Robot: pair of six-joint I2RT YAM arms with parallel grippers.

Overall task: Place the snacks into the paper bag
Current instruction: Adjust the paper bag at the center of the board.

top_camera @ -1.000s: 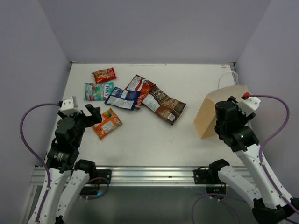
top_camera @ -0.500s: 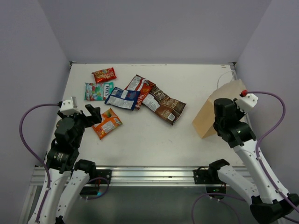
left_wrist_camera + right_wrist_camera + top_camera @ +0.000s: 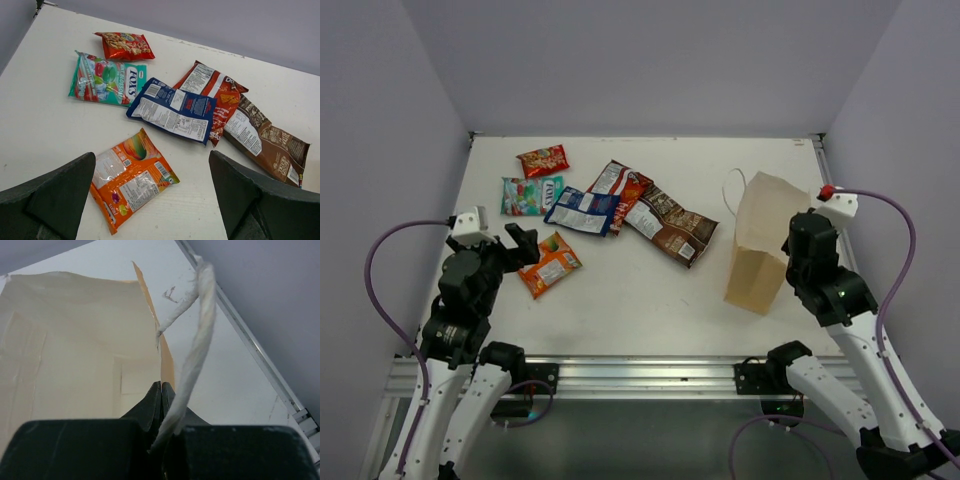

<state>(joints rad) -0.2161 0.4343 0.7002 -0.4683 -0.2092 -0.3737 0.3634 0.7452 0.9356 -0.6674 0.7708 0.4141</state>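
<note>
Several snacks lie at the table's left. They are a red packet, a teal one, a blue-white one, a red-white one, a dark brown one and an orange one. My left gripper hangs open high above the table and short of the orange packet, touching nothing. The tan paper bag stands nearly upright at the right. My right gripper is shut on the bag's right rim, pinching the paper wall. The bag's open inside faces this camera. A white cord handle drapes across the fingers.
The packets overlap in a loose pile; the blue one lies over the red-white one, beside the brown one. A second cord handle loops off the bag's far side. Purple walls close in left, back and right.
My right gripper has shut on the bag's rim. The bag has swung from lying tilted at the right edge to nearly upright, shifted left. The left arm has stayed still.
</note>
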